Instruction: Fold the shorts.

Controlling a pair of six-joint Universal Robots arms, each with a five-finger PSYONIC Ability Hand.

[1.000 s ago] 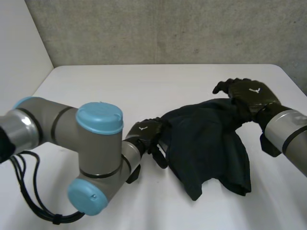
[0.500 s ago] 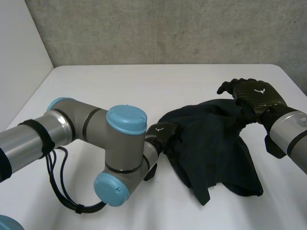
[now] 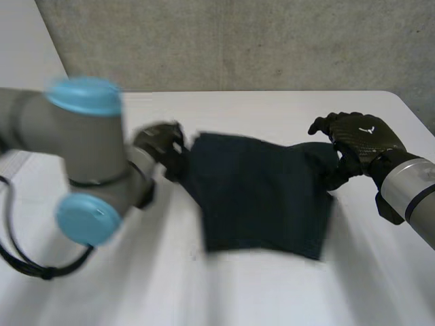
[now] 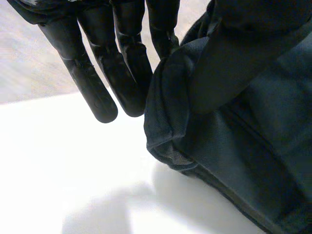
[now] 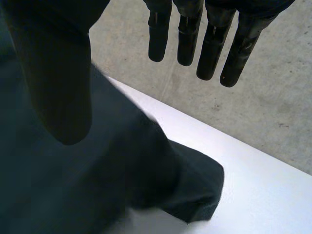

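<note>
Nearest, the left arm (image 3: 85, 163) crosses in front. Just past it the shorts (image 3: 262, 193) are stretched wide above the desk (image 3: 258, 109), running from the left fingers across to the right thumb, with the loose hem on the near side.

Left hand (image 3: 160, 141): the straight fingers (image 4: 92, 83) point down and the innermost ones sit against a bunched edge of the shorts. The thumb (image 4: 229, 68) is pressed on the other side of that edge, so the cloth is pinched between them. That edge is lifted, with bare desk under the fingertips.

Right hand (image 3: 357, 136): the fingers (image 5: 209, 48) are straight and spread, with the right end of the shorts held up at the base of the thumb. The thumb (image 5: 58, 87) lies over the dark fabric, but I cannot tell how firmly it presses. One corner of the shorts hangs over the desk below those fingers. Farthest back is the grey wall (image 3: 238, 41).

Step, by my read: the shorts are being spread and straightened, and no fold has been made yet.

Next move probably calls for setting the pinched edge down flat. After that the right hand needs a real grip on its corner, so one half can be carried over the other with the edges lined up and no bunching at the left fingers.
</note>
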